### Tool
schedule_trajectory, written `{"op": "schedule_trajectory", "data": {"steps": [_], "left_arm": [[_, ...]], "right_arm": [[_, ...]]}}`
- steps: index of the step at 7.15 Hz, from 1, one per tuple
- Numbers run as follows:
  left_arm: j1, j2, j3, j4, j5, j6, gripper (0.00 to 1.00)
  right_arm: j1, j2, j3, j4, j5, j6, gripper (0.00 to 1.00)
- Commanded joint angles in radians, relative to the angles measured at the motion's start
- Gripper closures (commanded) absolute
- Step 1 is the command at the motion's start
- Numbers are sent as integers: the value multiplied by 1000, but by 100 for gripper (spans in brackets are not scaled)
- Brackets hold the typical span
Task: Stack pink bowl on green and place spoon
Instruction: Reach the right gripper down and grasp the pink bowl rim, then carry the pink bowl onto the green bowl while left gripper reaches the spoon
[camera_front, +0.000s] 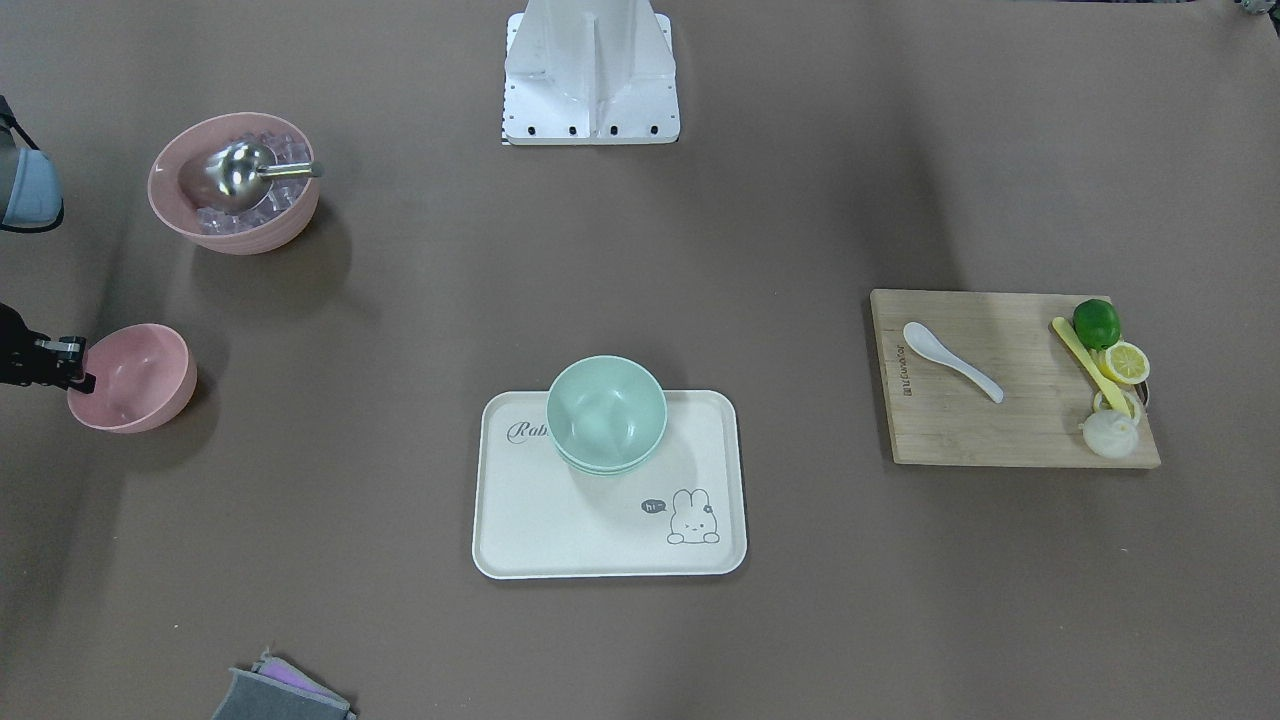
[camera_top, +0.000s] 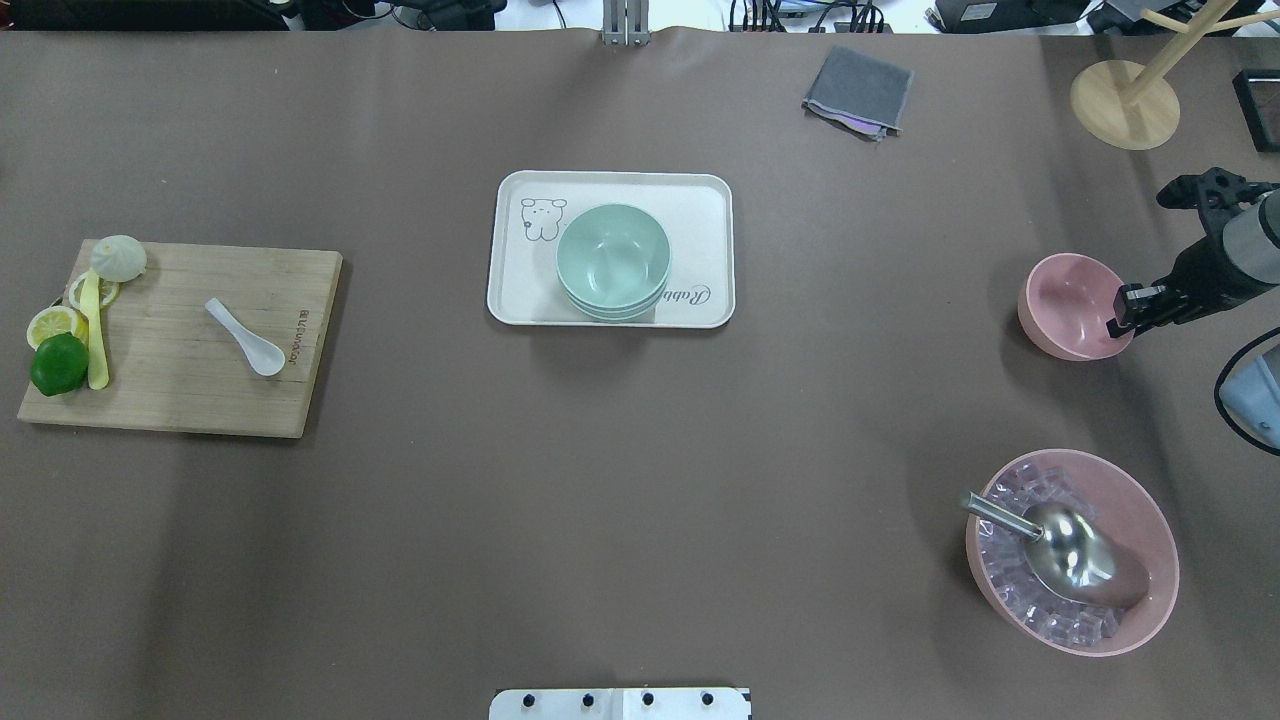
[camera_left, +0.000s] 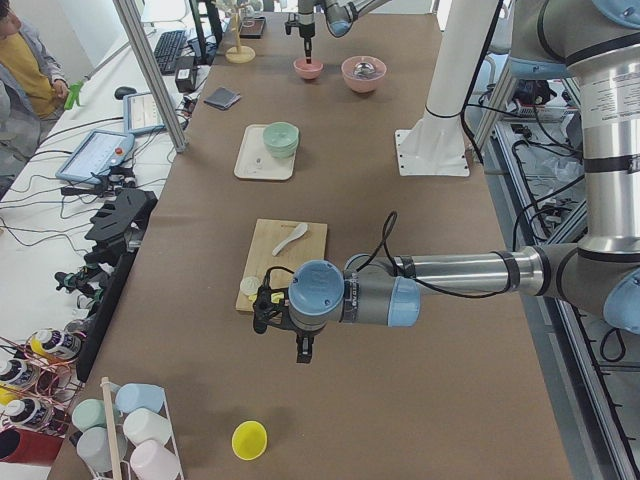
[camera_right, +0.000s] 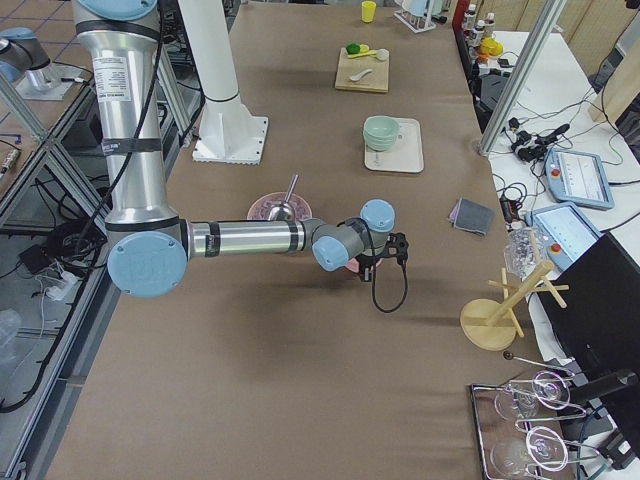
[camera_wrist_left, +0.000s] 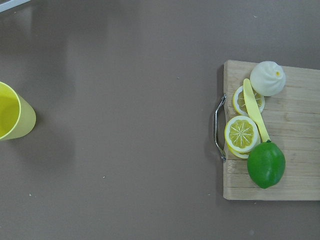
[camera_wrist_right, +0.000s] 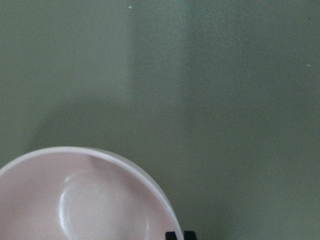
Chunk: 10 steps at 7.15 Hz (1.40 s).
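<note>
Pinching the rim of the pink bowl (camera_top: 1065, 295) between its jaws, the right gripper (camera_top: 1122, 322) hangs well apart from the green bowl (camera_top: 612, 255) on the tray (camera_top: 520, 300); the spoon (camera_top: 245, 337) lies on the board (camera_top: 200, 400); the left gripper (camera_left: 302, 350) is too unclear to tell its jaws

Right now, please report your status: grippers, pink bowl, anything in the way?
Right gripper at pink bowl rim, grip unclear. Left gripper over table near cutting board, state unclear. Green bowl on tray; spoon on board; nothing between.

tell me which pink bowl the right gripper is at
The small empty pink bowl, with the right gripper at its rim; the larger pink bowl holds ice and a metal scoop.
</note>
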Motion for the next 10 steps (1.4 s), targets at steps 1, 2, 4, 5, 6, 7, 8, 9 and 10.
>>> {"op": "schedule_trajectory", "data": {"steps": [1,2,4,5,6,7,8,9,10], "left_arm": [[118,-19,-7,-119,5,-311,3],[199,-19,-9,-240,5,-517,3],[313,-74,-6,-344,24,-790,3],[345,-114,-7,-345,50,-899,3],[385,-146,-6,-344,93,-980,3],[423,-172,-6,-344,121,-1044,3],[460,-197,-4,-344,153,-1105,3],[485,-217,0,-344,179,-1144,3],[524,-235,2,-344,205,-1197,3]], "right_arm": [[-2,95,52,-4,7,190,100],[-29,192,84,-12,7,386,100],[-152,402,95,-81,-89,672,100],[-221,529,90,-151,-170,834,100],[-258,611,93,-191,-180,907,100],[-304,683,81,-214,-219,987,100],[-371,696,78,-224,-309,1003,100],[-399,704,51,-219,-376,1012,100],[-410,710,26,-216,-379,1012,100]]}}
